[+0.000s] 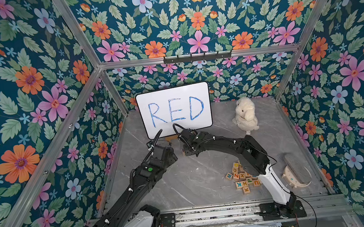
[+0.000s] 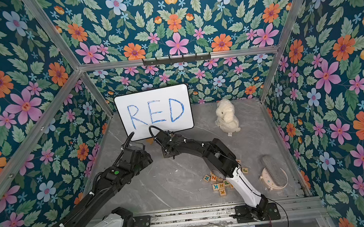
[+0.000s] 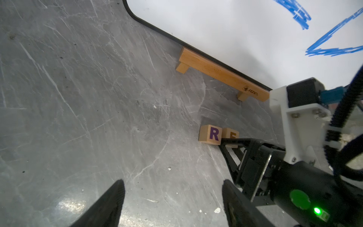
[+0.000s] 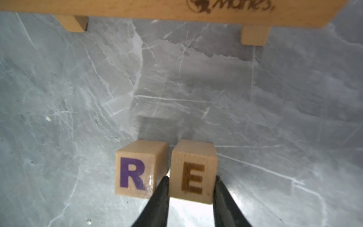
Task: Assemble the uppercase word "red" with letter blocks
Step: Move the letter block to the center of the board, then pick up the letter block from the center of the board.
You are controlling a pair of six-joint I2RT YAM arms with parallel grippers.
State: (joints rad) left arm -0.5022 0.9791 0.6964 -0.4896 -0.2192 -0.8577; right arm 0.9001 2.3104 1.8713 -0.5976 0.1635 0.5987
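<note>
Floral wallpaper (image 1: 37, 87) in teal, pink and orange is seen on every wall of an aluminium-framed booth, around a grey marble-patterned tabletop (image 1: 183, 186). A whiteboard (image 1: 174, 110) with "RED" hand-lettered in blue is propped at the back. It is held in a low wooden stand (image 3: 220, 72), which is shown plainly only by the wrist views. The left arm (image 1: 150, 174) and the right arm (image 1: 232, 145), both black, are extended from the near edge toward the foot of the board. A cream plush toy (image 1: 246, 114) is seated to the right of the board. A loose pile of letter blocks (image 1: 239, 177) is partly covered by the right arm in both top views. Just in front of the stand, two light-wood cubes are set side by side on the tabletop with a thin gap between them. The R block (image 4: 137, 171) is marked with a purple letter, and the E block (image 4: 193, 173) with a letter that reads brownish-red. Both cubes are almost wholly hidden under the arms in the top views. The right gripper (image 4: 191, 176) is opening around the E block, one finger to each side and one of them wedged between the two cubes. The left gripper (image 3: 172, 181) is held open over bare tabletop, with nothing between its fingers. In the left wrist view the E is half covered by a finger of the right gripper.
</note>
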